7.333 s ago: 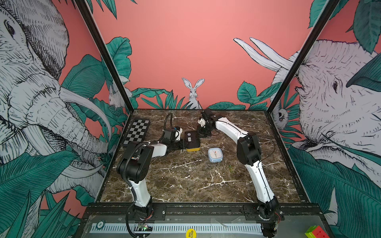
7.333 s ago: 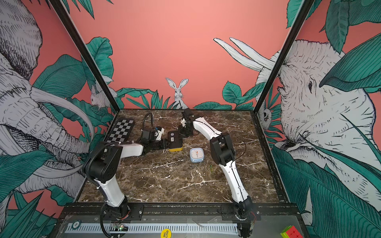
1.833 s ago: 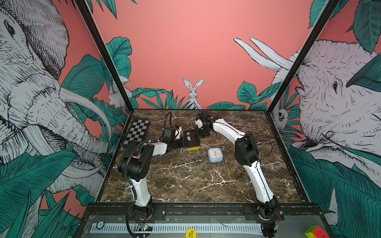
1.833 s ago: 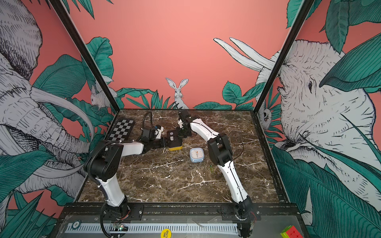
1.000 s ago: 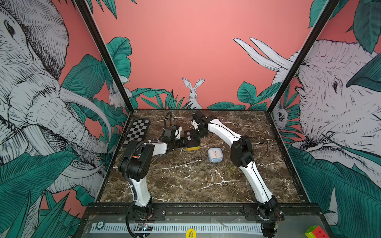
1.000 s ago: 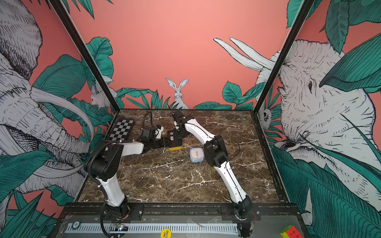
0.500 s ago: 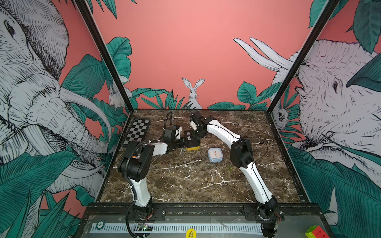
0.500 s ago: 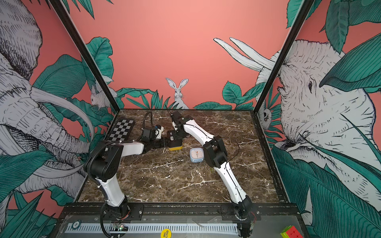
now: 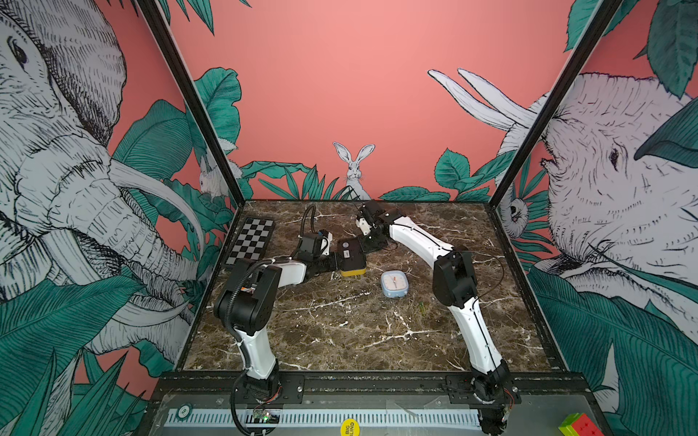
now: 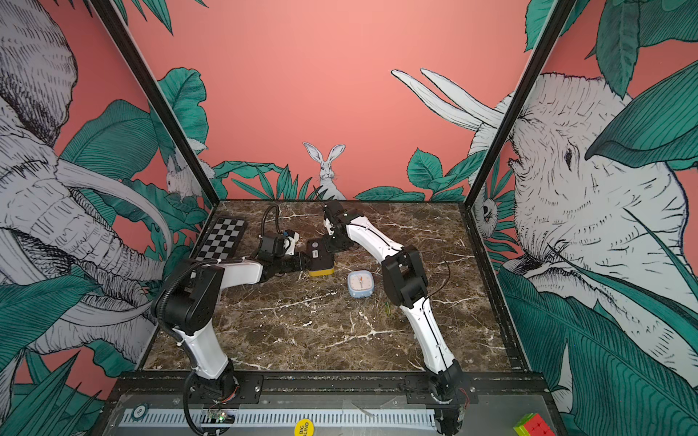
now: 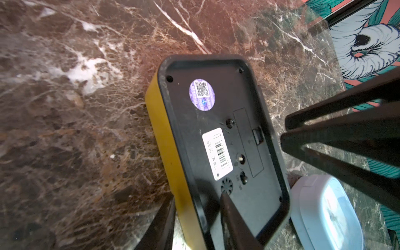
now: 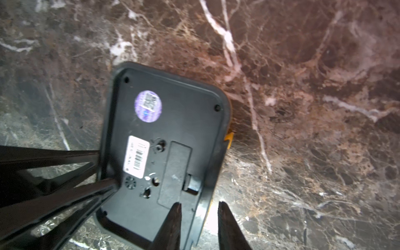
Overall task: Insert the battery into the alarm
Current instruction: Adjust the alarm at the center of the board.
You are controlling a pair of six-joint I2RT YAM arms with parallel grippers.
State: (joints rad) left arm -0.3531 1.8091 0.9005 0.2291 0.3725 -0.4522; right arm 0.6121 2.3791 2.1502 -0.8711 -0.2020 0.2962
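Within the left gripper (image 11: 198, 197) sits the face-down alarm (image 11: 227, 91), clamped.

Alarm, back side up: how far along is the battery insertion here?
Done: the alarm lies face down, clamped at one end by the left end effector. In hand: the right end effector is open, straddling the rim beside the battery cover. Left: that cover sits closed and no battery shows anywhere, so whether one is already inside cannot be told.
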